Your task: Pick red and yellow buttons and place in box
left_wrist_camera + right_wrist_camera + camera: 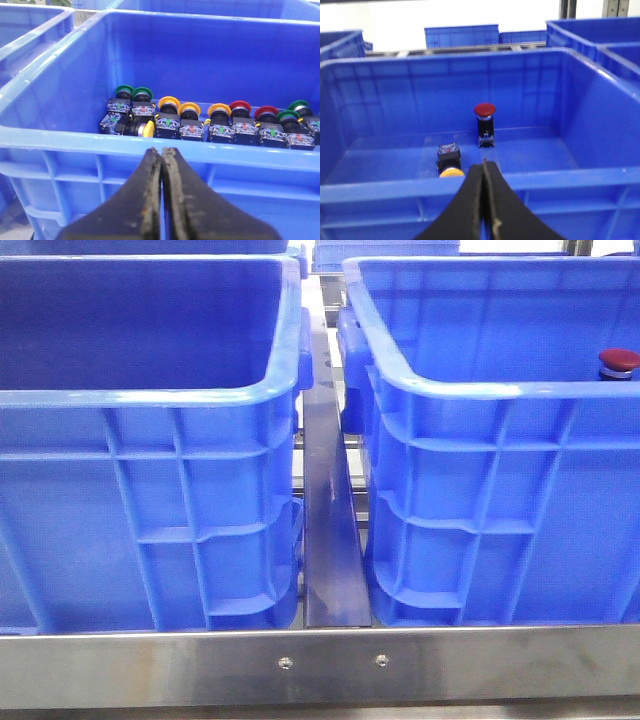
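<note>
The red button stands upright on the floor of a blue crate, just beyond the right gripper, whose fingers are pressed together with nothing between them. The yellow button lies tipped over nearer the gripper and a little to one side, its cap partly hidden behind the crate's near rim.

The front view shows only the red button's cap over the wall of the right-hand crate; the yellow one is hidden there, and neither gripper appears.

The left gripper is also closed and empty, hovering outside the near wall of another crate. Beyond it a row of buttons with green, yellow and red caps lines the floor; one at the row's end seems to lie on its side. A metal rail runs between the two front crates.
</note>
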